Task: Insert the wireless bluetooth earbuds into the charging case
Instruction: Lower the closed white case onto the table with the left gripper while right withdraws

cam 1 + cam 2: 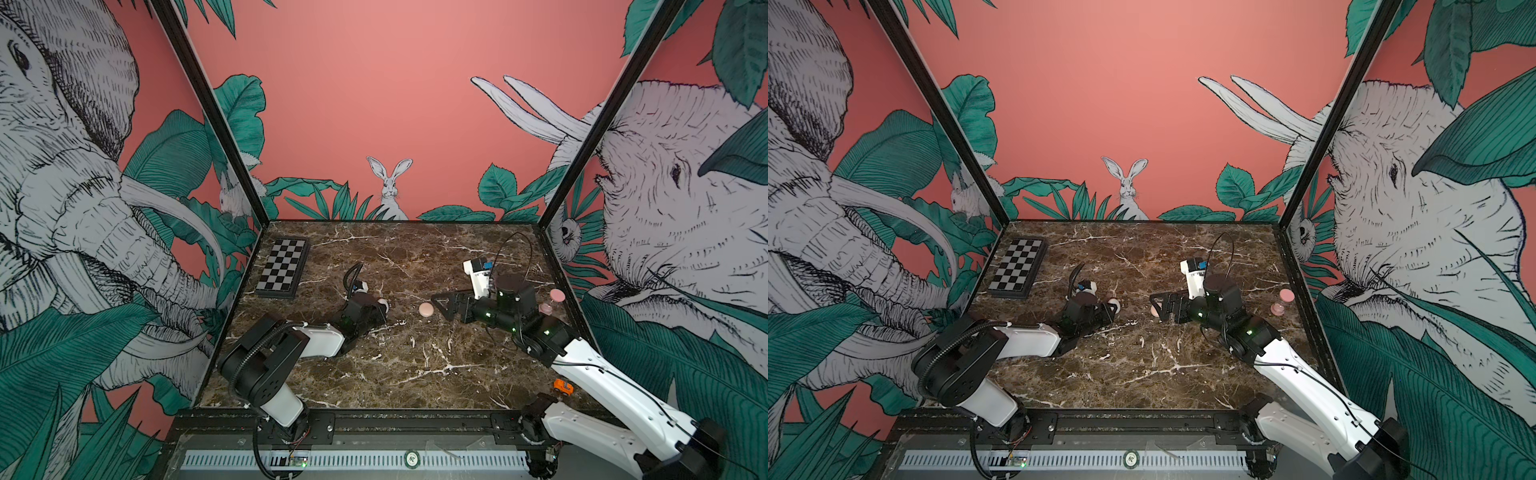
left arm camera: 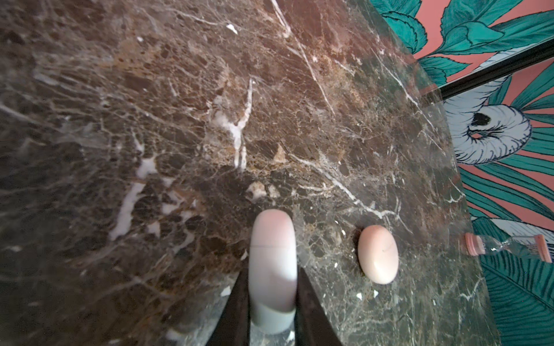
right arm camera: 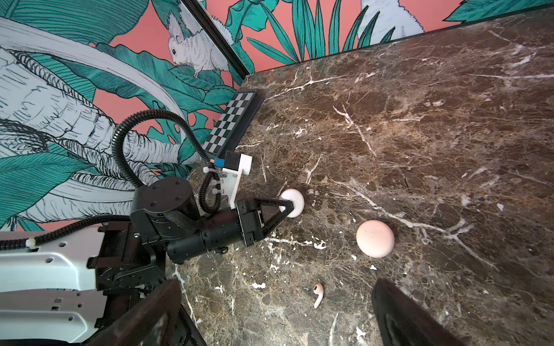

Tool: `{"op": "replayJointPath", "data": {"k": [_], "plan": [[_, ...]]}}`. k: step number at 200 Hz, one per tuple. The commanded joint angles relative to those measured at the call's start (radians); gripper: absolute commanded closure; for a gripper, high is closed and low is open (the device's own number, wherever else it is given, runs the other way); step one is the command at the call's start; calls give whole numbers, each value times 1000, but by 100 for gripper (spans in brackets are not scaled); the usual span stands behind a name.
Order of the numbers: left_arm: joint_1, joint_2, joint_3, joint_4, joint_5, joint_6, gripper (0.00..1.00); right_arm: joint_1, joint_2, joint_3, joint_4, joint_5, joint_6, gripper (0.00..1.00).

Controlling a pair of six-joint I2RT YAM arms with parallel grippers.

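One small pinkish earbud (image 3: pixel 318 295) lies loose on the marble table (image 3: pixel 419 134), in a top view at six o'clock of a closed pink case (image 1: pixel 426 309). At nine o'clock of that case the left gripper (image 3: pixel 289 206) clenches a white case (image 2: pixel 272 233). At three o'clock the right gripper (image 1: pixel 441 306) gapes, empty

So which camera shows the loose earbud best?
The right wrist view: the earbud lies bare on the marble, bulb and stem clear. In both top views it is too small to make out; the left wrist view misses it.
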Motion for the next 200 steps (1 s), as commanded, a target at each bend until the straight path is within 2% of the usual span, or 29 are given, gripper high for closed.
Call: {"op": "replayJointPath", "data": {"k": [1, 92, 139, 200], "plan": [[11, 18, 23, 26, 6, -2, 100, -3, -9, -14, 50, -13, 1, 2], [15, 45, 31, 16, 44, 11, 100, -3, -6, -32, 70, -30, 2, 2], [15, 23, 32, -12, 46, 25, 79, -4, -4, -34, 74, -30, 4, 2], [18, 21, 57, -69, 45, 42, 67, -3, -1, -34, 71, -45, 5, 2]]}}
